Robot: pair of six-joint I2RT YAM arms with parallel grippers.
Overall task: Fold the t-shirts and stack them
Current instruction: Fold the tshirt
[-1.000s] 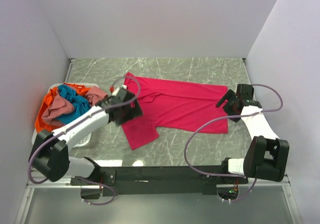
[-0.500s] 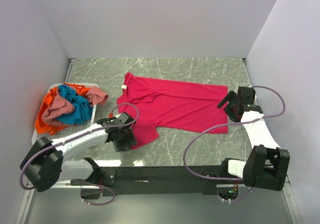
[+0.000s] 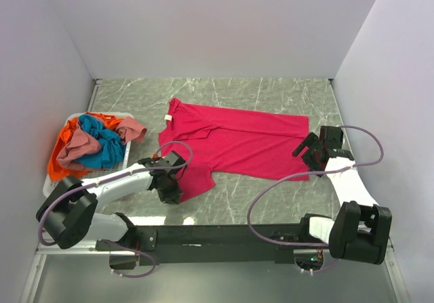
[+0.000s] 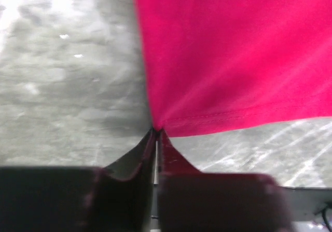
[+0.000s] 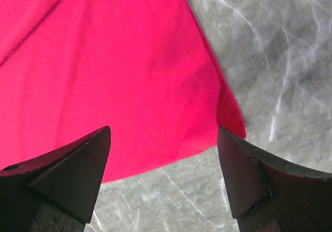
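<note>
A bright magenta-pink t-shirt [image 3: 237, 144] lies spread flat on the marble table, collar to the left and hem to the right. My left gripper [image 3: 173, 191] is at the corner of the near sleeve. In the left wrist view its jaws [image 4: 156, 132] are shut on the corner of that cloth [image 4: 233, 60]. My right gripper [image 3: 306, 152] hovers open over the hem's near right corner. The right wrist view shows that gripper [image 5: 163, 138] with fingers wide apart and the hem [image 5: 104, 76] lying between them, untouched. More t-shirts, orange [image 3: 60, 155], teal-blue [image 3: 102, 140] and dusty pink [image 3: 73, 148], are heaped in the basket.
A white slatted basket [image 3: 126, 159] stands at the table's left side, just behind my left arm. White walls close the table in at the back, left and right. The black mounting rail [image 3: 224, 235] runs along the near edge.
My left gripper moved from near the collar down to the near sleeve's corner and shut on it. The right gripper shifted only slightly and stayed open.
</note>
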